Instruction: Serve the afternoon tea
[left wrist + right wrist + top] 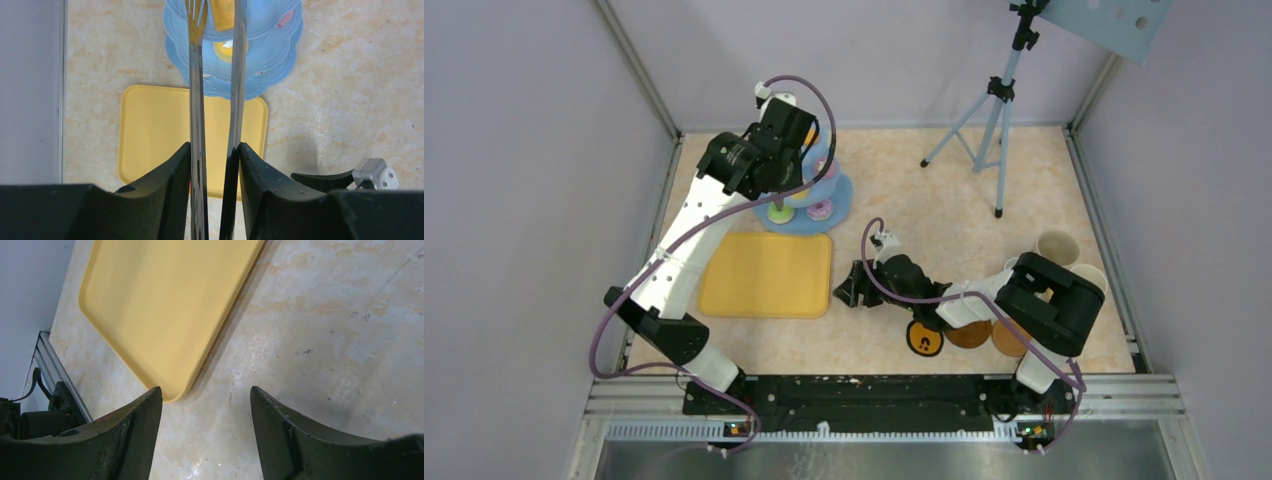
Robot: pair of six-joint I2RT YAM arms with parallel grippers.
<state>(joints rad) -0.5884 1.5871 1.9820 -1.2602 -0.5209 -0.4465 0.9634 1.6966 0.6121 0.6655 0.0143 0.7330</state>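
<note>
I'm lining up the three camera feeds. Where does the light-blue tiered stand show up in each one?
Top external: the stand is at the far side, left of centre, partly hidden by the left arm.
Left wrist: the stand is at top centre, behind the tongs.
Right wrist: not in it.
Shared landmark: the yellow tray, in all three; the stand sits just beyond its far edge.

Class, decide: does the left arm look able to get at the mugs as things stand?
Probably not: the left gripper is shut on the tongs, and the mugs stand beyond the right arm.
</note>
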